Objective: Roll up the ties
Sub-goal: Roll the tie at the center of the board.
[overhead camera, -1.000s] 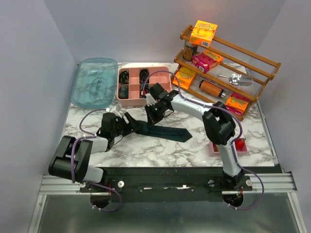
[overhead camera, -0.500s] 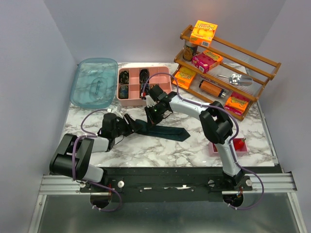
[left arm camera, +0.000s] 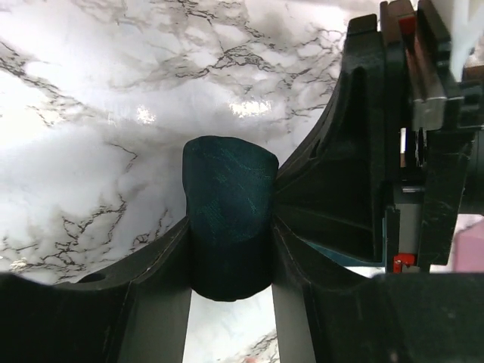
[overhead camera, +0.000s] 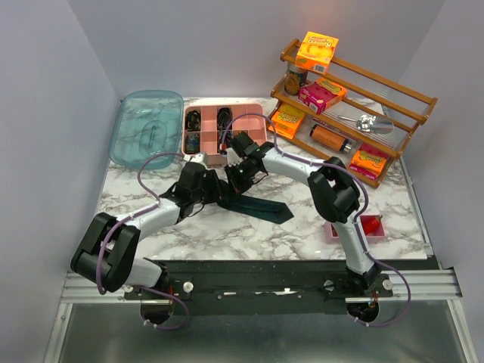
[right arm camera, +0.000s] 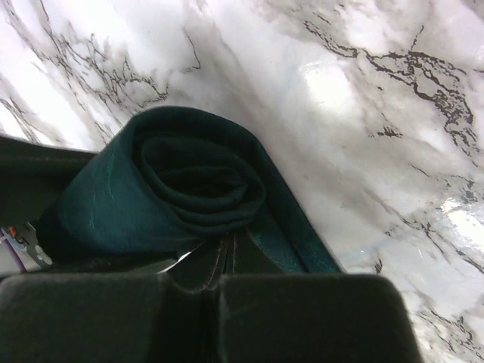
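A dark teal tie (overhead camera: pixel 261 206) lies on the marble table (overhead camera: pixel 227 231), its wide pointed end toward the right. Its left end is wound into a coil (right arm camera: pixel 189 181), which is visible end-on in the right wrist view. My left gripper (left arm camera: pixel 231 234) has a finger pressed against each side of that coil (left arm camera: pixel 227 197), so it is shut on it. My right gripper (right arm camera: pixel 227 253) is shut, its tips against the coil's open end. I cannot tell whether fabric is pinched there. From above, the left gripper (overhead camera: pixel 210 189) and the right gripper (overhead camera: pixel 234 172) meet at the coil.
A pink divided tray (overhead camera: pixel 249 121) with dark coils in its left cells stands just behind the grippers. A teal lid (overhead camera: pixel 146 138) lies at the back left. A wooden rack (overhead camera: pixel 355 98) of boxes fills the back right. A small pink dish (overhead camera: pixel 340 231) sits by the right arm.
My left arm has swung right and forward to the tie's coiled end, and its jaws have narrowed onto the coil. The right gripper has stayed shut at the coil.
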`<state>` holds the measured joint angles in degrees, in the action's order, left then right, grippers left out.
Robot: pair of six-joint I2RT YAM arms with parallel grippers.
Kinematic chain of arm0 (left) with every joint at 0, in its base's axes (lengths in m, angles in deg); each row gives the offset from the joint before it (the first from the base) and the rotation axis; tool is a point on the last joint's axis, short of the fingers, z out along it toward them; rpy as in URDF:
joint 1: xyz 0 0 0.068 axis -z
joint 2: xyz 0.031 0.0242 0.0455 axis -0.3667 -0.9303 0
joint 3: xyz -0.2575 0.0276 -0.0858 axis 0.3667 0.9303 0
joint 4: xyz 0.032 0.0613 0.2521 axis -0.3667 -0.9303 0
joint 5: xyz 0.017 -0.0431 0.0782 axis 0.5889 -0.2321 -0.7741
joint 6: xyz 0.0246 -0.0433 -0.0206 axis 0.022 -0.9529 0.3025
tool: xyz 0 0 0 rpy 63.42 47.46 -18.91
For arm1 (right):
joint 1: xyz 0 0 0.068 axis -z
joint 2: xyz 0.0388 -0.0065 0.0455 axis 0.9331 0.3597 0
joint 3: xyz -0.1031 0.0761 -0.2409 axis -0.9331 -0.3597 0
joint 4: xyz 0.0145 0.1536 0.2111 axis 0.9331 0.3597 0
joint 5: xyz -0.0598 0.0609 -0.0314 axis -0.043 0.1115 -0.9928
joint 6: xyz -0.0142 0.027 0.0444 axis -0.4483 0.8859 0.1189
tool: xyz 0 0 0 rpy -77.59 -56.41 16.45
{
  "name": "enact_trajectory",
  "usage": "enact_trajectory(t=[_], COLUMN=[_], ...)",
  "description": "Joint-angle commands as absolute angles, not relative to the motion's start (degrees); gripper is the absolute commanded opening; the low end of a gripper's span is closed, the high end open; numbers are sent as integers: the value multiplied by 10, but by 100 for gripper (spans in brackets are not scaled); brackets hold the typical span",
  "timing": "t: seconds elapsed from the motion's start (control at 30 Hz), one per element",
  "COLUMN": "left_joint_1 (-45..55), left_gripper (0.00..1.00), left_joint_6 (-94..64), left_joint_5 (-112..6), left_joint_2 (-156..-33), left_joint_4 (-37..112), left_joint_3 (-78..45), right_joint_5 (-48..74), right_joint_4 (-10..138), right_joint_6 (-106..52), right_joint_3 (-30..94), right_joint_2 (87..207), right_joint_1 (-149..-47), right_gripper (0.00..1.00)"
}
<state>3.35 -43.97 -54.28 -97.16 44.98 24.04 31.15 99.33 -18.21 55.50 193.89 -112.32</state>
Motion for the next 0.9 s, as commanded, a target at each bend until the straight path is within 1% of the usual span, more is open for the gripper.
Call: enact_trajectory(t=[0.0,0.3,0.67,0.87], left_joint_1=[84,125,139,172], left_gripper=[49,49,49,49], left_joint_6=[-404,-380,-380,-391], left_joint_5=[-638,-739,-847,-920], left_joint_2=[-968,-975,-938,-961], left_joint_4=[357,293,201,148], left_joint_3=[198,165,162,134], right_joint_5=[342,331,283,264], right_joint_4=[980,982,993,1003], right_joint_6=[-175,-174,-174,-179], right_joint_3=[582,581,559,543], right_joint_2=[1960,1950,1863,1838], right_joint_1=[-1130,-1130,-1111,-1096], right_gripper=[1,1,2,2])
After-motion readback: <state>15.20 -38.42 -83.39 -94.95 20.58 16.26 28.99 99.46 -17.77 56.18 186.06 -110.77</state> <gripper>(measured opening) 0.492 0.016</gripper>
